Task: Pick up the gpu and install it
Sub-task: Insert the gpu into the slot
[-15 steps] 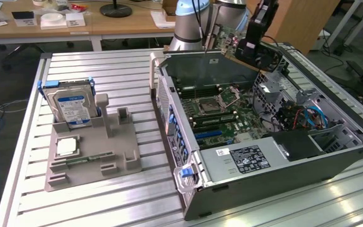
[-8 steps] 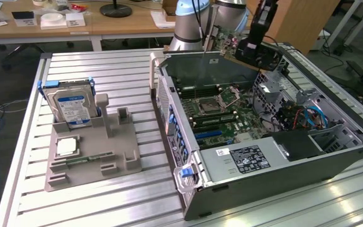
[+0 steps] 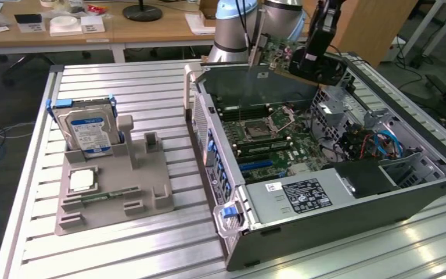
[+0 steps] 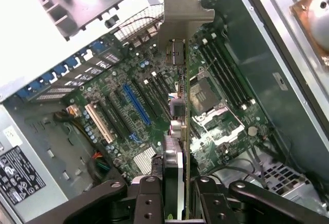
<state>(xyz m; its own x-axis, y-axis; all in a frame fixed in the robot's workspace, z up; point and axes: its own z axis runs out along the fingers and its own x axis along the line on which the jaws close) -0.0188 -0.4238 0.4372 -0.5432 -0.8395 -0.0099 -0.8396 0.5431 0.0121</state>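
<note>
Sideways on a slatted metal table (image 3: 130, 81) lies an open computer case (image 3: 324, 232), its motherboard (image 4: 128, 111) exposed. At the exterior view's left, a grey holder (image 3: 130, 192) props up a hard drive (image 3: 90, 131). Above the motherboard, the gpu (image 3: 273, 52) hangs edge-down, clamped between the fingers of the gripper (image 3: 313, 61).

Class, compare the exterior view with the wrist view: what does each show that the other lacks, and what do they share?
Exterior view alone: the hard drive standing in a grey holder on the slatted table. Wrist view alone: the gpu seen edge-on, with a white slot near the blue slot. Both: the gripper clamped on the gpu above the open computer case and its motherboard.
</note>
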